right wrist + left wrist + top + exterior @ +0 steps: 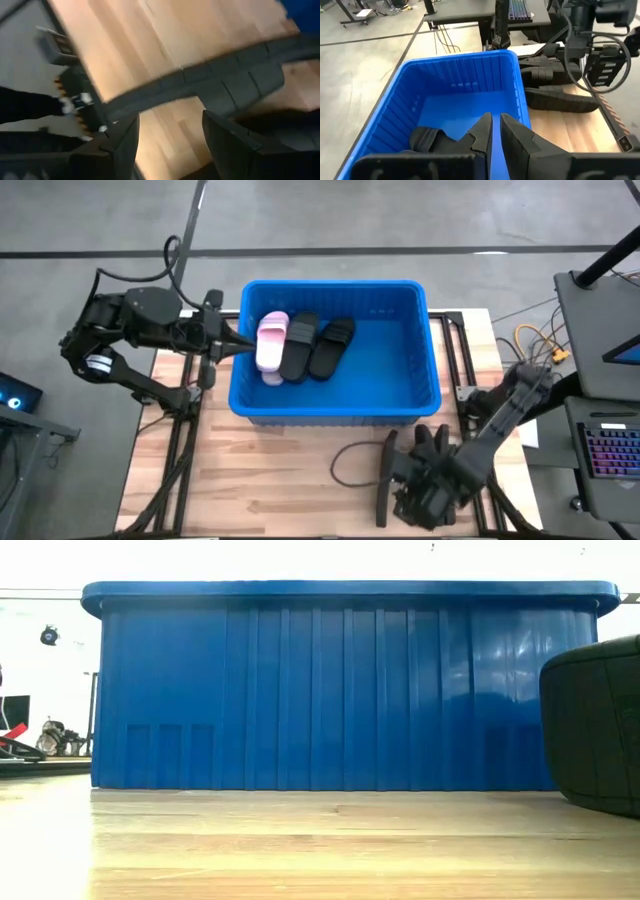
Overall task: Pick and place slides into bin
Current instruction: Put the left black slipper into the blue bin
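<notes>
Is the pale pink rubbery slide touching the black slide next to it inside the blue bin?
Touching. The high view shows the pale pink slide lying flush against the neighbouring black slide in the blue bin, no floor visible between.

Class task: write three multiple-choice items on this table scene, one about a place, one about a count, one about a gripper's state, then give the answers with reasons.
1. Where do the pink slides lie?
A. on the table
B. in the blue bin, at its left end
C. on the floor

2. How many slides lie in the bin?
A. one
B. five
C. four

3. How is the right gripper?
A. open and empty above black slides on the table
B. shut on a pink slide
C. inside the bin

Answers: 1 B, the high view shows them beside two black slides; 2 C, two pink and two black; 3 A, its fingers stand apart in the right wrist view.
</notes>
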`<state>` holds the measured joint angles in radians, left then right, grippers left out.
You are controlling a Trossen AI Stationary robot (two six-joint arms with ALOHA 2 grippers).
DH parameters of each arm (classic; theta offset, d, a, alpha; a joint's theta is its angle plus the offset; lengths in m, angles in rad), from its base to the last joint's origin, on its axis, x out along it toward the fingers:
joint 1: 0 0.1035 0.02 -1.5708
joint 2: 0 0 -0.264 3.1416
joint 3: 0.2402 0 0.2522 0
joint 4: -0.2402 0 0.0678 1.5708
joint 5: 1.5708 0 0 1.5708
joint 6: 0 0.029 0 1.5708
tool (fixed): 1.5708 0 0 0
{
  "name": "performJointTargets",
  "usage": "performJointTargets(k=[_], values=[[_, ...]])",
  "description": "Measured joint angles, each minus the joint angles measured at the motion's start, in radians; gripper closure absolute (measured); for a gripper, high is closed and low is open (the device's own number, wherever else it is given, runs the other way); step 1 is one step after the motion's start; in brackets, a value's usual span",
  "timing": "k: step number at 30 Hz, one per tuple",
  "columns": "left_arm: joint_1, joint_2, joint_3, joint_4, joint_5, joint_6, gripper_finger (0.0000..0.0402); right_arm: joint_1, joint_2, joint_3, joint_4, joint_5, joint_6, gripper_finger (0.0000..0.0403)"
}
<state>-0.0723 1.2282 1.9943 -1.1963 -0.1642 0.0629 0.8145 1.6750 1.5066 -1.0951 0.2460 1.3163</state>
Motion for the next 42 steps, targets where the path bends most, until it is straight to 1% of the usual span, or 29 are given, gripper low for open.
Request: performJointTargets(k=[5, 9, 15, 21, 24, 27, 30, 33, 37, 39, 42], values=[[0.000, -0.001, -0.017, 0.000, 0.002, 0.001, 0.0381, 0.039, 0.115, 0.015, -0.044, 0.054, 0.054, 0.0196], [0.000, -0.001, -0.017, 0.001, 0.002, 0.001, 0.0381, 0.054, 0.194, 0.041, -0.121, 0.095, 0.081, 0.0196], [0.000, -0.002, -0.017, 0.001, 0.003, -0.001, 0.0381, 0.060, 0.279, 0.071, -0.239, 0.097, 0.082, 0.0196], [0.000, -0.003, -0.017, 0.001, 0.005, -0.002, 0.0381, 0.060, 0.337, 0.072, -0.291, 0.097, 0.075, 0.0196], [0.000, -0.002, -0.017, 0.001, 0.005, -0.002, 0.0381, 0.058, 0.357, 0.071, -0.331, 0.109, 0.101, 0.0196], [0.000, 0.002, -0.017, 0.001, 0.005, -0.003, 0.0381, 0.058, 0.371, 0.071, -0.349, 0.159, 0.135, 0.0196], [0.000, 0.005, -0.018, 0.001, 0.005, -0.003, 0.0381, 0.056, 0.372, 0.071, -0.345, 0.230, 0.147, 0.0196], [0.000, 0.008, -0.018, 0.002, 0.005, -0.003, 0.0381, 0.049, 0.371, 0.071, -0.341, 0.254, 0.143, 0.0197], [0.000, 0.012, -0.018, 0.002, 0.004, -0.003, 0.0381, 0.042, 0.368, 0.071, -0.339, 0.255, 0.124, 0.0220], [0.000, 0.013, -0.018, 0.002, 0.003, -0.003, 0.0381, 0.040, 0.368, 0.071, -0.335, 0.255, 0.128, 0.0244], [0.000, 0.015, -0.018, 0.002, 0.002, -0.003, 0.0381, 0.036, 0.368, 0.071, -0.324, 0.255, 0.131, 0.0292]])
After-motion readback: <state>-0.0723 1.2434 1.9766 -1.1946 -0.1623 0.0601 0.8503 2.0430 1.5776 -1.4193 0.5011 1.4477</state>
